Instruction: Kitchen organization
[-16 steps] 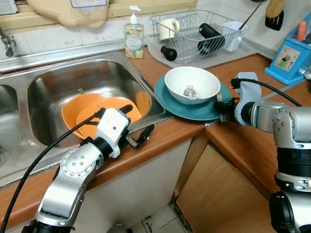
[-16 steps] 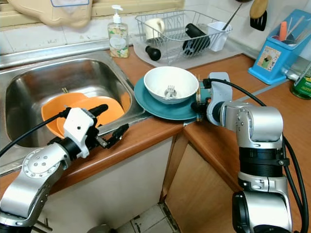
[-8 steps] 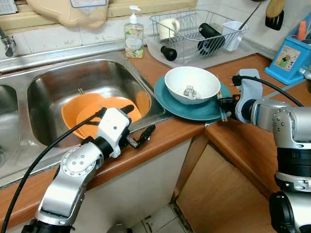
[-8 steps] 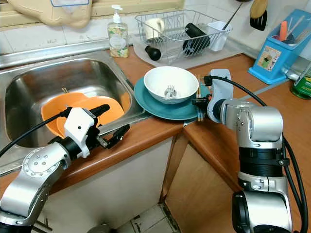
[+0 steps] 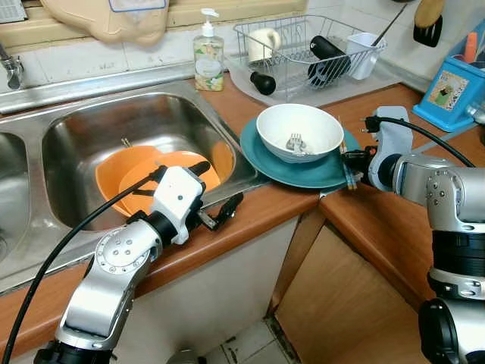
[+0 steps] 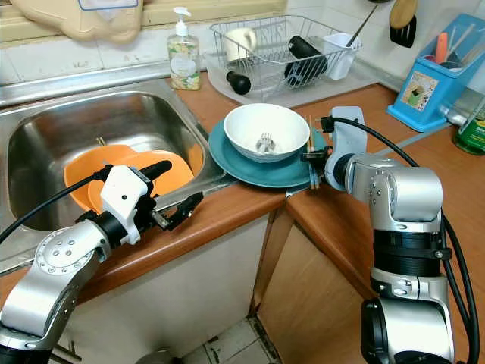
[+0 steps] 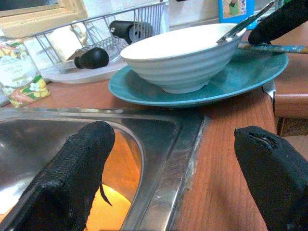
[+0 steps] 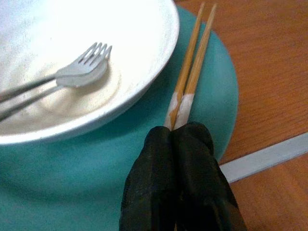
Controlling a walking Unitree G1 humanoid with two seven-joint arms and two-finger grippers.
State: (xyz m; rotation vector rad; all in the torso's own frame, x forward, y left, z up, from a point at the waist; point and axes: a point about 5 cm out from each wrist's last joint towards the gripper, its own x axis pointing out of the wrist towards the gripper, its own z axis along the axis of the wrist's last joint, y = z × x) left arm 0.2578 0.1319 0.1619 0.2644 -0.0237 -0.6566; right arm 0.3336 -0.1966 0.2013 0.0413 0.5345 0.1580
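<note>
A white bowl (image 5: 299, 130) with a metal fork (image 5: 294, 142) in it sits on a teal plate (image 5: 265, 163) on the wooden counter, right of the sink. My right gripper (image 5: 350, 161) is at the plate's right rim, shut on a pair of wooden chopsticks (image 8: 192, 72) that lie over the rim beside the bowl. My left gripper (image 5: 216, 189) stands open with nothing in it over the counter strip at the sink's front right corner. Orange dishes (image 5: 136, 174) lie in the steel sink (image 5: 76, 129).
A wire dish rack (image 5: 303, 45) with a mug and a dark bottle stands behind the plate. A soap bottle (image 5: 209, 57) is at the sink's back edge. A blue box (image 5: 452, 91) sits at the far right. The counter turns a corner below the plate.
My right wrist has rolled and shifted slightly right along the plate's rim, so the chopsticks now show in its grip. The left arm has stayed put.
</note>
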